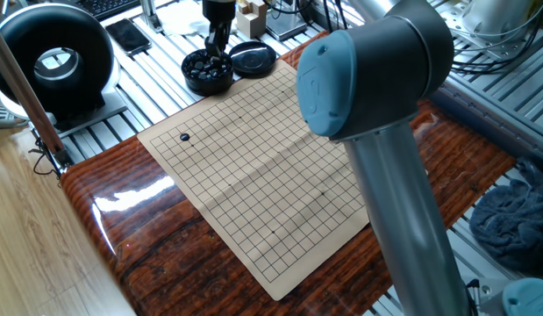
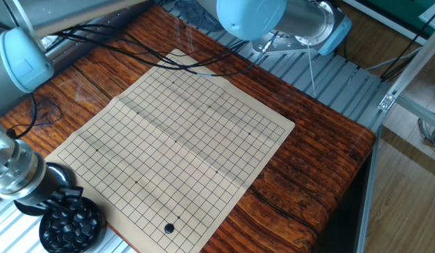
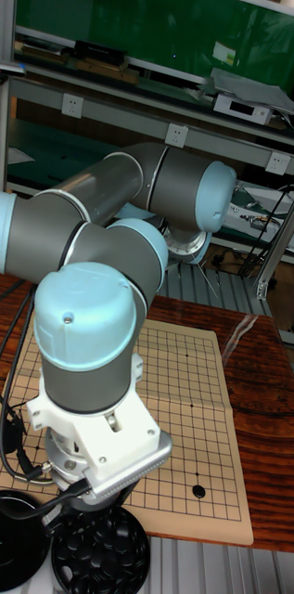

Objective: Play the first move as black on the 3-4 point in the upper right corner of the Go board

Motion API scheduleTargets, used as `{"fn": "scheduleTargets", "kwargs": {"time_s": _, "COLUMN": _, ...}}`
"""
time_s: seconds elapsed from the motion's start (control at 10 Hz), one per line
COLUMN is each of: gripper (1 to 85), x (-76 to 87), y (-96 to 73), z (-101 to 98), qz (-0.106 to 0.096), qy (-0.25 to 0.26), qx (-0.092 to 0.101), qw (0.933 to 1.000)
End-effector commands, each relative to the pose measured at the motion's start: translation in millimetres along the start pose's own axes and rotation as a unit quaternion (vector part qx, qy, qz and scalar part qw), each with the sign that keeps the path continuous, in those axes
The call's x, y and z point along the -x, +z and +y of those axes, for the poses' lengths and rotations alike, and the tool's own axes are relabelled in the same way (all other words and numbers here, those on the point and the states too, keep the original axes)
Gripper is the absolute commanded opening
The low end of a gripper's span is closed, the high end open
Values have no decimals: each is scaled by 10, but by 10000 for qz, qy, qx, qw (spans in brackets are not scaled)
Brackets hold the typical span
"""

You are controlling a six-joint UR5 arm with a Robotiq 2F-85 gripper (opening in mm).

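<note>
The tan Go board (image 1: 253,167) lies on the wooden table, also seen as the board (image 2: 175,140) and the board (image 3: 188,418). One black stone (image 1: 185,137) sits near a corner; the same stone (image 2: 169,228) and stone (image 3: 198,491) show in the other views. A black bowl of stones (image 1: 208,74) stands off the board's far corner, also visible as the bowl (image 2: 72,225). My gripper (image 1: 216,48) hangs just above that bowl, its fingers close together. Whether a stone sits between them is too small to tell. In the tall view the wrist hides the gripper.
The bowl's black lid (image 1: 253,59) lies beside it. A round black device (image 1: 56,60) and a phone (image 1: 129,35) rest on the slatted bench behind. My arm's large elbow (image 1: 367,79) blocks the board's right side. Cables (image 2: 133,53) cross the far table edge.
</note>
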State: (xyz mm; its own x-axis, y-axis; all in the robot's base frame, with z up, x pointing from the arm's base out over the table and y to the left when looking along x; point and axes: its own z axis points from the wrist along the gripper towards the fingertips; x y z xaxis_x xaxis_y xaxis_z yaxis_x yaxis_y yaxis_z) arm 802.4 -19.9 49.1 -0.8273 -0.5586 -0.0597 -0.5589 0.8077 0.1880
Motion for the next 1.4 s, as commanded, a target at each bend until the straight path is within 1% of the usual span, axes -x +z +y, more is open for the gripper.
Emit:
{"fn": "scheduleTargets", "kwargs": {"time_s": 0.0, "gripper": 223, "x": -4, "y": 3, "z": 43, "qz": -85, "qy": 113, "qx": 160, "qw": 9998}}
{"fn": "scheduleTargets", "kwargs": {"time_s": 0.3, "gripper": 223, "x": 22, "y": 23, "z": 61, "qz": -111, "qy": 163, "qx": 216, "qw": 9996}}
{"fn": "scheduleTargets", "kwargs": {"time_s": 1.3, "gripper": 223, "x": 82, "y": 118, "z": 61, "qz": -134, "qy": 152, "qx": 265, "qw": 9994}}
